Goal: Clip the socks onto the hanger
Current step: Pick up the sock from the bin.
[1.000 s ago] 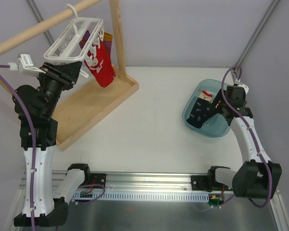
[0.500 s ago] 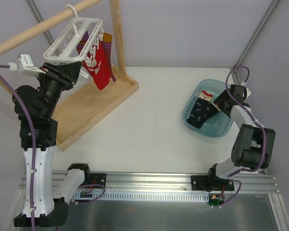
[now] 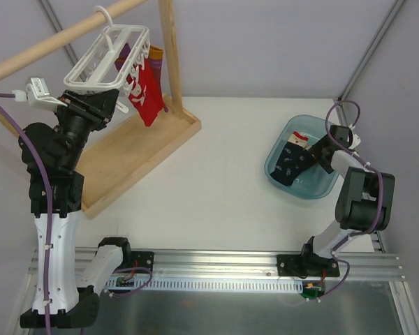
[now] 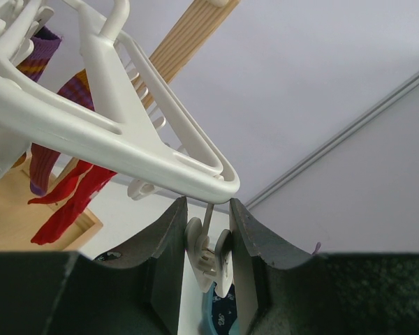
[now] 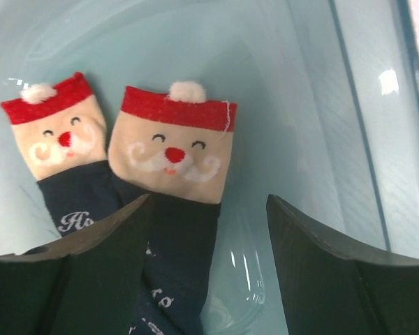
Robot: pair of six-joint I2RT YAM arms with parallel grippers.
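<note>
Two socks [image 5: 171, 160], right pincer [image 5: 208, 204] nearer, left pincer [image 4: 207, 206] pinching hanger [image 4: 126, 146]

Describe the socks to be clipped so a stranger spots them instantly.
Find the translucent teal basin on the right of the table. Inside lies the pair of navy socks. Unlike the red socks hanging from the hanger, these are navy with Santa-face cuffs.

Your white surface [image 3: 223, 181] carries two things: a wooden frame's flat base [image 3: 136, 157] at the far left and a translucent blue basin [image 3: 314, 184] at the right, well apart.
</note>
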